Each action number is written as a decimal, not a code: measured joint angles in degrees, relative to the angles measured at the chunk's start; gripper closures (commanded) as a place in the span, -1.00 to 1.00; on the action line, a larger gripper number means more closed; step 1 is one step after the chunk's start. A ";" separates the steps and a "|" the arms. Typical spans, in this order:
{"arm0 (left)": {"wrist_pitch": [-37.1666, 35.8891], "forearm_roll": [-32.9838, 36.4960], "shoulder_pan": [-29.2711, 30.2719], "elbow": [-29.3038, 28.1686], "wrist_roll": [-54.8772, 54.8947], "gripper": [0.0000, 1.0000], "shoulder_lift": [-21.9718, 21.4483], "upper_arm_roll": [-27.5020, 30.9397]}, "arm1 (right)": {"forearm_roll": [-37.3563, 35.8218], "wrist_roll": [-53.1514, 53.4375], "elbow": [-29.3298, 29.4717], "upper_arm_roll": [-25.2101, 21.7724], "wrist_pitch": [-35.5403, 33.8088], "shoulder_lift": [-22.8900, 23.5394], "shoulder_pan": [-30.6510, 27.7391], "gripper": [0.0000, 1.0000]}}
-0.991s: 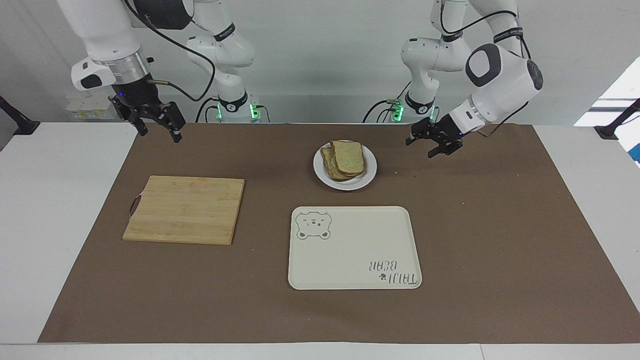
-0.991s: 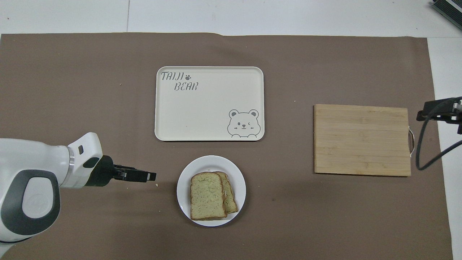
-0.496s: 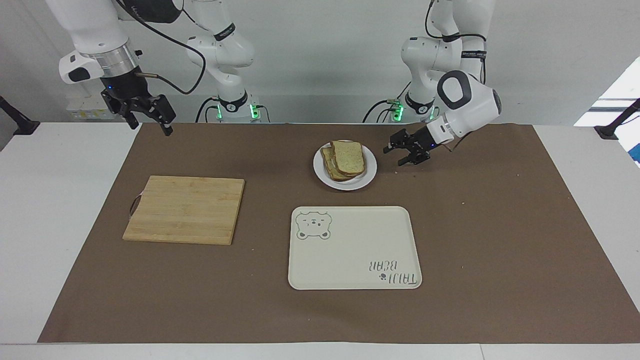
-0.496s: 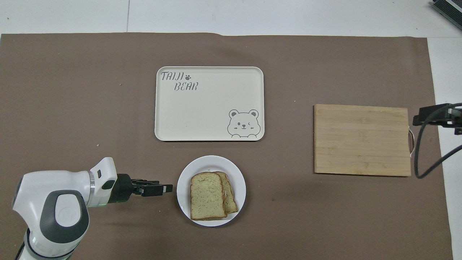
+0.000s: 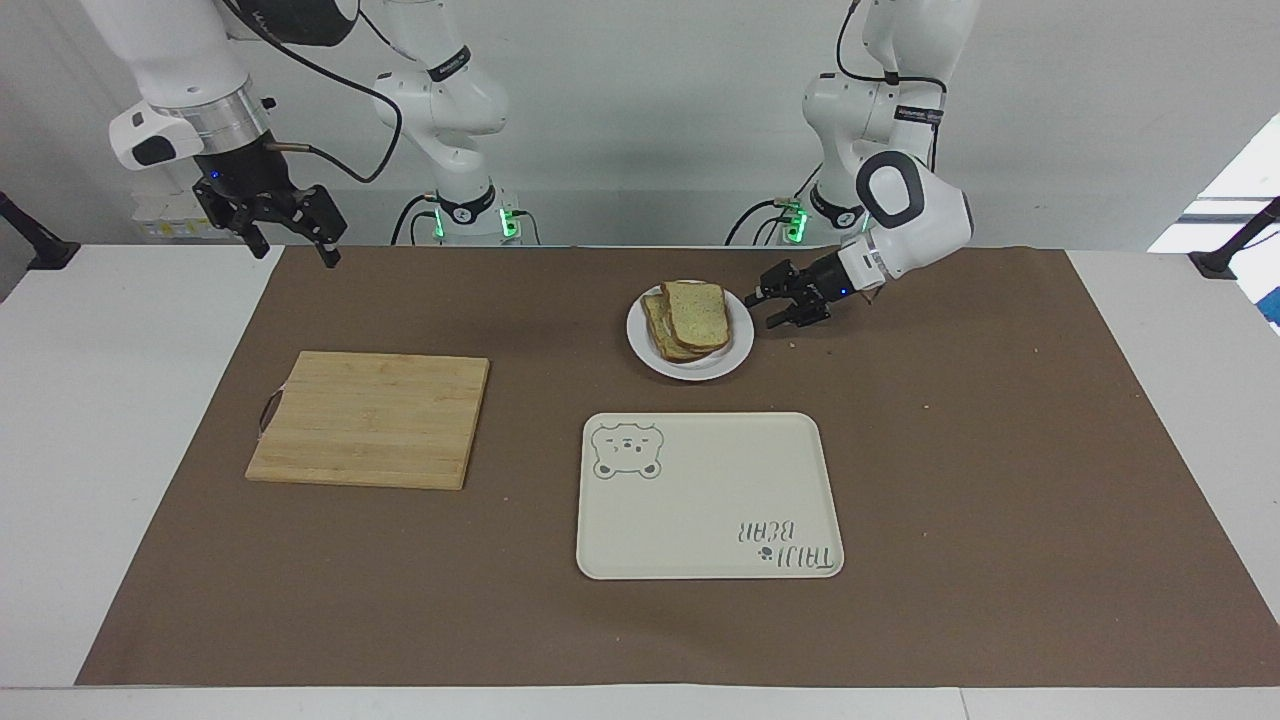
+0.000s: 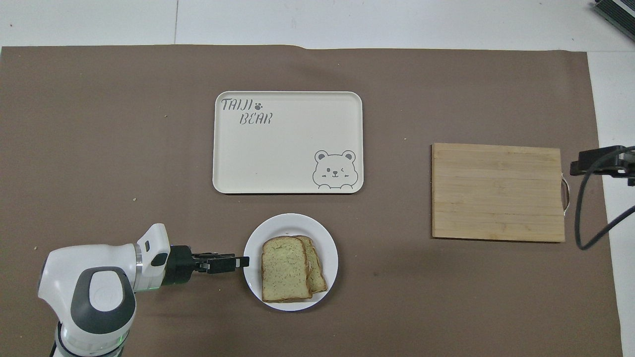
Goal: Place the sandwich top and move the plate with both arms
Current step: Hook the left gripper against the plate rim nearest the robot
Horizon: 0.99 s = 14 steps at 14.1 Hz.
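My left claw [image 5: 772,308] has slid in to the plate [image 5: 735,355] rim, jaws apart but narrowing, bread top [image 5: 697,312] already stacked there, so 1 grip is near while my right claw [image 5: 290,232] waits open.

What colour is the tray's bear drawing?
Grey outline on the cream tray; the bear drawing shows best in the overhead view.

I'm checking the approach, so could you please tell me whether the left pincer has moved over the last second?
Yes. The left pincer has come toward the plate, which lies where it was, and now sits at its rim.
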 measured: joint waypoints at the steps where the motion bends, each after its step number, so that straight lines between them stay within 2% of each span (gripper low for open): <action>1: -0.10 -1.34 0.00 -0.38 0.05 -0.35 0.11 0.01 | -0.16 -0.02 0.00 -1.02 0.00 0.00 1.01 -1.00; 6: -1.70 -9.95 0.07 -2.66 4.97 -0.32 1.73 0.23 | -2.68 -1.97 -0.02 -6.75 -0.47 0.00 7.65 -1.00; 10: -3.40 -12.24 0.90 -3.33 10.24 -0.26 4.70 0.78 | -2.68 -2.30 -0.02 -5.42 -0.61 0.00 6.43 -1.00; 11: -3.45 -12.58 0.92 -3.33 10.93 -0.21 5.28 0.82 | -2.68 -2.30 -0.02 -5.08 -0.68 0.00 6.21 -1.00; 12: -3.49 -12.93 0.94 -3.33 11.53 0.02 5.67 0.83 | -2.68 -2.30 -0.02 -4.89 -0.84 0.00 6.11 -1.00; 14: -3.58 -13.65 0.94 -3.34 11.95 0.09 5.97 0.83 | -2.68 -2.31 0.08 -4.85 -2.38 0.00 6.02 -1.00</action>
